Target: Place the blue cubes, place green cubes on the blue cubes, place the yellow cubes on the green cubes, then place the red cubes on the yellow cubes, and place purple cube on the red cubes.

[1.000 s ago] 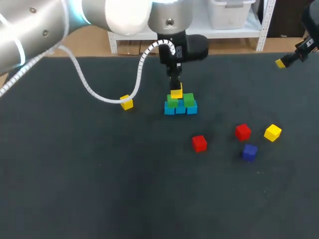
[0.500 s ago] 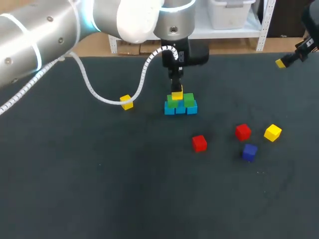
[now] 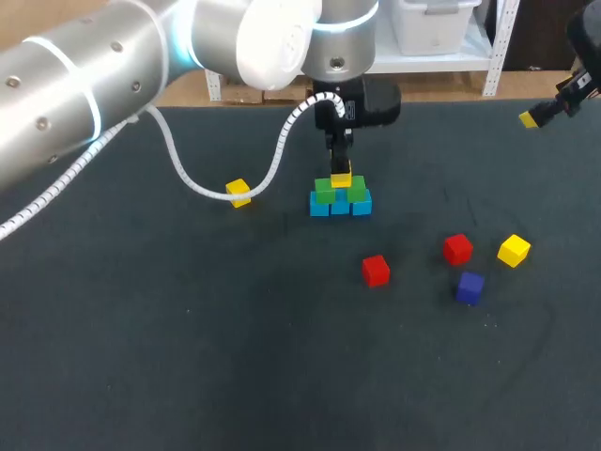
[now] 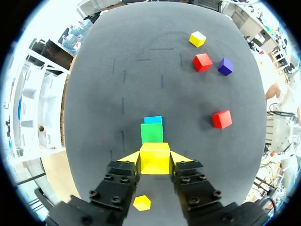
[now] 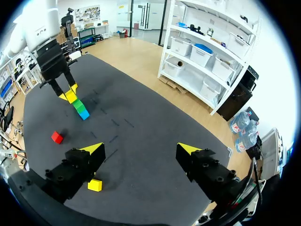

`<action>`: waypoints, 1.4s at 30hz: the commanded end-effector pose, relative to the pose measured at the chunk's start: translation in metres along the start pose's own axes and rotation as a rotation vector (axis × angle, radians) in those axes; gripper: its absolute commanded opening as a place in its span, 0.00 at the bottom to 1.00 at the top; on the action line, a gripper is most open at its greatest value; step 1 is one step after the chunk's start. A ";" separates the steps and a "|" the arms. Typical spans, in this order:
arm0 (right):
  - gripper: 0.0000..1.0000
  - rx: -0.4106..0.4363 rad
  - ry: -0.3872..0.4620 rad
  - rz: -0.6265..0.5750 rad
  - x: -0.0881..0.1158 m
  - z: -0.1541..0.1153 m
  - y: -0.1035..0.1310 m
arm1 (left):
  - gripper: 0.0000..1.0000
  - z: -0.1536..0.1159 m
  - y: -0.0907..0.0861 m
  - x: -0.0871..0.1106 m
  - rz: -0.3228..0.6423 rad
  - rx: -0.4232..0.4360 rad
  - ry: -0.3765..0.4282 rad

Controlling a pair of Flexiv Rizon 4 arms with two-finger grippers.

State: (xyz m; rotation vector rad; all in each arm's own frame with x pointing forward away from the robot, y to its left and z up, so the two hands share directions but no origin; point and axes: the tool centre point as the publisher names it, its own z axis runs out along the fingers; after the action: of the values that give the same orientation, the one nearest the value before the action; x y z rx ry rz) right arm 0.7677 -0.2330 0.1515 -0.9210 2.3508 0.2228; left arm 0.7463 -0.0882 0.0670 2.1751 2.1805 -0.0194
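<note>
The surface (image 3: 188, 357) is a dark charcoal, almost black, with a few faint darker dashes scuffed across it. At the bottom of the stack, the blue cubes (image 3: 340, 205) are a bright sky blue. The green cubes (image 3: 357, 189) on them are a vivid grass green. The held yellow cube (image 3: 341, 178) between the left jaws is lemon yellow, much like the yellow jaw tips; the bodies behind the tips are black. The left arm (image 3: 94, 85) is silvery white with a glowing cyan ring, and its coiled cable (image 3: 283, 143) is white. At nine o'clock from the stack sits a loose yellow cube (image 3: 238, 193). Toward four o'clock lie two bright red cubes (image 3: 376, 271), a far yellow cube (image 3: 514, 250) and the purple cube (image 3: 470, 287), a deep indigo. The right jaws are black, yellow-tipped too.
</note>
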 end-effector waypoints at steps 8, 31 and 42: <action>1.00 -0.004 0.000 0.000 -0.001 0.001 -0.001 | 0.00 0.005 0.010 -0.001 -0.010 -0.010 0.014; 1.00 -0.004 0.000 0.000 -0.001 0.001 -0.001 | 0.00 0.008 0.008 -0.001 -0.038 -0.011 0.025; 1.00 -0.004 0.000 0.000 -0.001 0.001 -0.001 | 0.00 0.008 0.009 0.003 -0.052 -0.006 0.018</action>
State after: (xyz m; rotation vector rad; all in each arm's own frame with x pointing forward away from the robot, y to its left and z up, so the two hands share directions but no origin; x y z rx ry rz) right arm 0.7677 -0.2330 0.1515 -0.9210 2.3508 0.2228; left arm 0.7543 -0.0856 0.0586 2.1212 2.2429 0.0075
